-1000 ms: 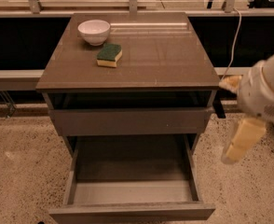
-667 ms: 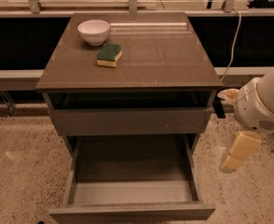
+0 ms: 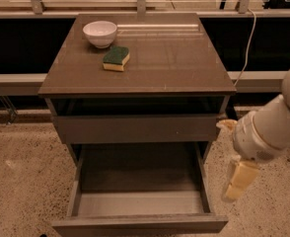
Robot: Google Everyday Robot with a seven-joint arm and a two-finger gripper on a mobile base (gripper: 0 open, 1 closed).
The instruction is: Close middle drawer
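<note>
The middle drawer (image 3: 135,224) of the grey-brown cabinet is pulled far out toward me. Its flat front panel is at the bottom edge of the view, and its deep box with a paler grey floor (image 3: 140,202) holds nothing. My gripper (image 3: 237,180), cream-coloured on a white arm, hangs to the right of the open drawer, outside its right side wall and a little behind the front panel. It touches nothing. The lowest drawer is hidden under the open one.
The top drawer front (image 3: 135,128) sits above, with a dark gap under the cabinet top (image 3: 174,63). A white bowl (image 3: 100,32) and a green-and-yellow sponge (image 3: 116,58) rest on the top. A cable (image 3: 246,43) hangs at the back right. Speckled floor (image 3: 21,181) lies around the cabinet.
My arm and gripper have moved down and a little left, closer to the right side of the open drawer. The drawer has not moved.
</note>
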